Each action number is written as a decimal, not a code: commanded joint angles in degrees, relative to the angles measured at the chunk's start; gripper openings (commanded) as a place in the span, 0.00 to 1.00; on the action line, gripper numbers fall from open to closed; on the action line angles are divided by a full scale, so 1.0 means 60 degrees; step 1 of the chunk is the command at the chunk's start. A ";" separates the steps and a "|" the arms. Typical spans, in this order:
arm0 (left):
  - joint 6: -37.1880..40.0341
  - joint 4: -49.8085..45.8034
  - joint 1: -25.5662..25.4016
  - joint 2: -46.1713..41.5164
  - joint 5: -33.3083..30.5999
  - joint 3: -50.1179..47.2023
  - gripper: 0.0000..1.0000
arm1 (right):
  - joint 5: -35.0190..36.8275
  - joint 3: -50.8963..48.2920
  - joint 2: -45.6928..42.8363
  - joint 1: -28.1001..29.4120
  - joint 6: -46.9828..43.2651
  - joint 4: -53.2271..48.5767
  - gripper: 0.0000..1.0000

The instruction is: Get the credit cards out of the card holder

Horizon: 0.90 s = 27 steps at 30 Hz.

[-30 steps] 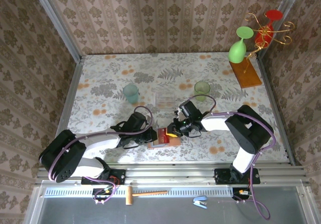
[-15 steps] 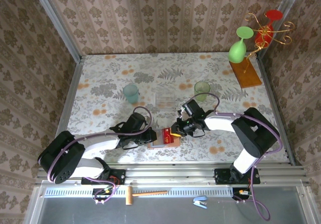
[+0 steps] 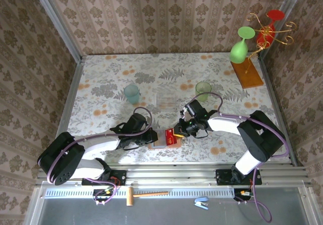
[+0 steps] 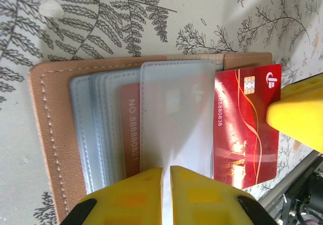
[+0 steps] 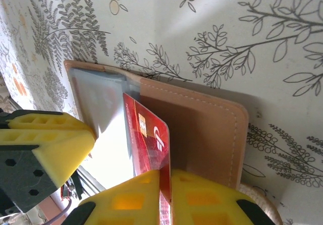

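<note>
Near the table's front edge, I see both claws clenched at the open wallet.
My right gripper [image 5: 165,177] pinches the edge of a red credit card [image 5: 149,139] that sticks partway out of the card holder [image 5: 207,129]. My left gripper [image 4: 166,177] is clamped on the card holder by its clear sleeve [image 4: 176,114]. A second card [image 4: 129,129] sits tucked under the sleeves. The holder lies flat on the floral table [image 4: 101,23], between the arms.

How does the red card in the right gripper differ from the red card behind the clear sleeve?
The gripped card sticks mostly out of the card holder, chip and logo bare; the sleeved card sits pocketed, only a strip showing. The right gripper pinches the first; the second lies behind clear sleeves. Both are red with white numbers.
</note>
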 commanded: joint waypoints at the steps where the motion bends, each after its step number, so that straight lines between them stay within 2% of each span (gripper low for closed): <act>1: -0.0157 0.0011 -0.0074 -0.0236 -0.0101 -0.0167 0.14 | 0.0259 0.0009 -0.0277 -0.0043 -0.0131 -0.0324 0.11; 18: -0.0216 -0.0189 -0.0036 -0.0708 -0.0340 -0.0208 0.17 | 0.0442 -0.0032 -0.0689 0.0113 0.0076 -0.0131 0.10; 27: 0.0003 -0.0931 0.0034 -0.1310 -0.0863 -0.0268 0.20 | 0.0365 0.0212 -0.0271 0.0448 0.0190 -0.0026 0.10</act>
